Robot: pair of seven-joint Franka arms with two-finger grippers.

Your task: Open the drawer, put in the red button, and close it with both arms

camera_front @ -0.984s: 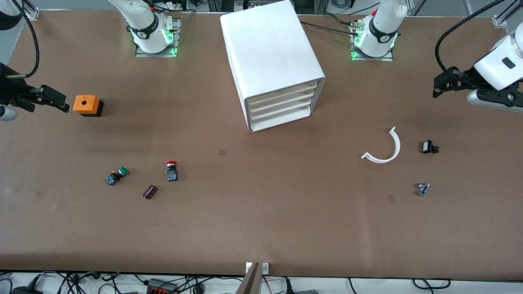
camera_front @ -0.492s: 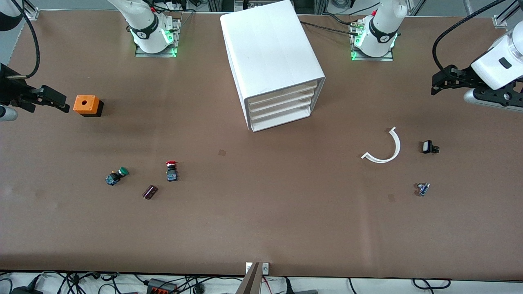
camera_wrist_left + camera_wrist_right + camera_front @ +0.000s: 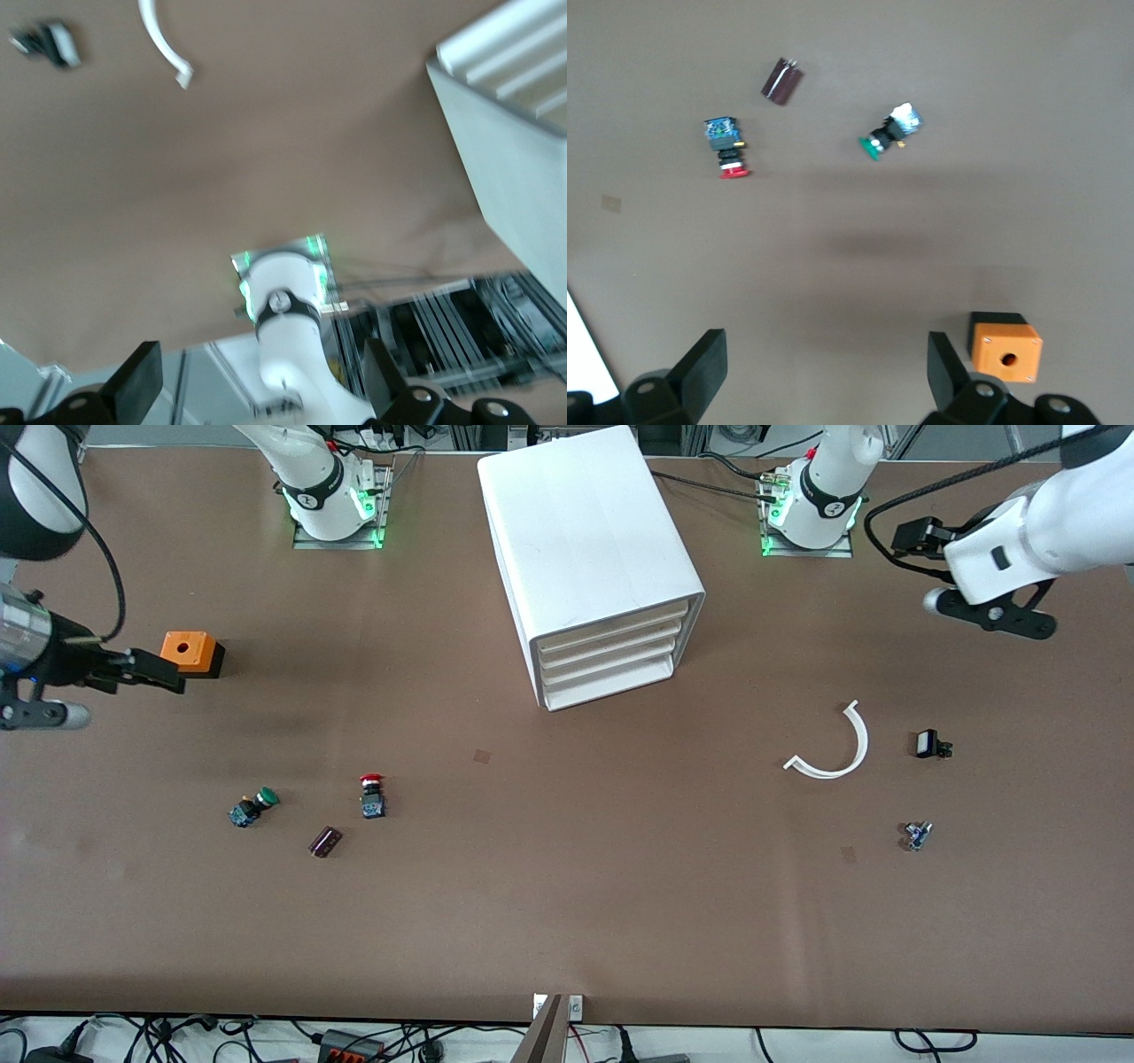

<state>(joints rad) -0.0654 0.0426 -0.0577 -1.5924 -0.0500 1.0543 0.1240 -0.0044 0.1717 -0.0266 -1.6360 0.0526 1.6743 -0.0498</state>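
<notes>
Since every drawer of the white drawer cabinet [image 3: 592,567] at upper center is sitting shut, I'm seeing nothing done: the red button [image 3: 372,795] is lying on the counter [image 3: 567,903] lower left, both tools, left tool [image 3: 266,390] and right tool [image 3: 824,376], hanging spread and empty.

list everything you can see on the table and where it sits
drawer cabinet: 1, white, mid-table between the two bases, drawers shut
orange box: 1, orange on black, toward the right arm's end
red button: 1, red cap, nearer the front camera than the orange box
green button: 1, green cap, beside the red button
dark cylinder: 1, maroon, between the buttons, nearer the camera
curved strip: 1, white, toward the left arm's end
black clip: 1, black, beside the strip
small blue part: 1, nearer the camera than the clip
right end effector: 1, black, open, by the orange box
left end effector: 1, black, open, above the table near its base
</notes>
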